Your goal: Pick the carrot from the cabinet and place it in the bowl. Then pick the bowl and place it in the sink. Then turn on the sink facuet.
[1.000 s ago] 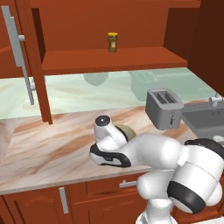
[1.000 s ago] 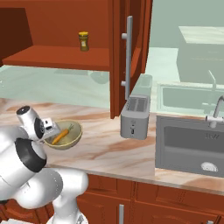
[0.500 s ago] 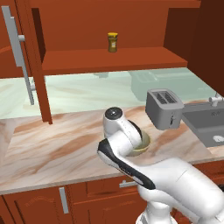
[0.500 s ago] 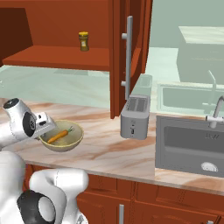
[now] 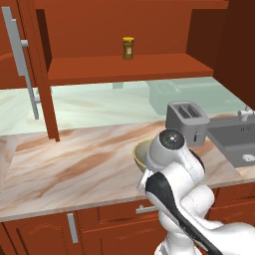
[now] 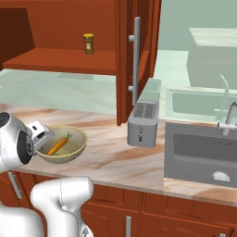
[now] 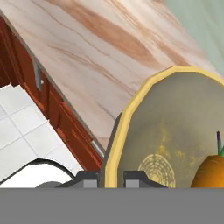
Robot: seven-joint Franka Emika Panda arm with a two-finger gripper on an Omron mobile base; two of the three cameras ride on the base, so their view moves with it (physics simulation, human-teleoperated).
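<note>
Claw (image 7: 111, 178) pinches the bowl's (image 7: 175, 131) rim, fingers nearly closed.

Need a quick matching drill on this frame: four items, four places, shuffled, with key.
Items:
1. carrot
2. jar
3. toaster
4. gripper

Places:
A. on the cabinet shelf
B. astride the bowl rim
C. inside the bowl
D. on the counter between bowl and sink

Pairs: 1-C, 2-A, 3-D, 4-B
</note>
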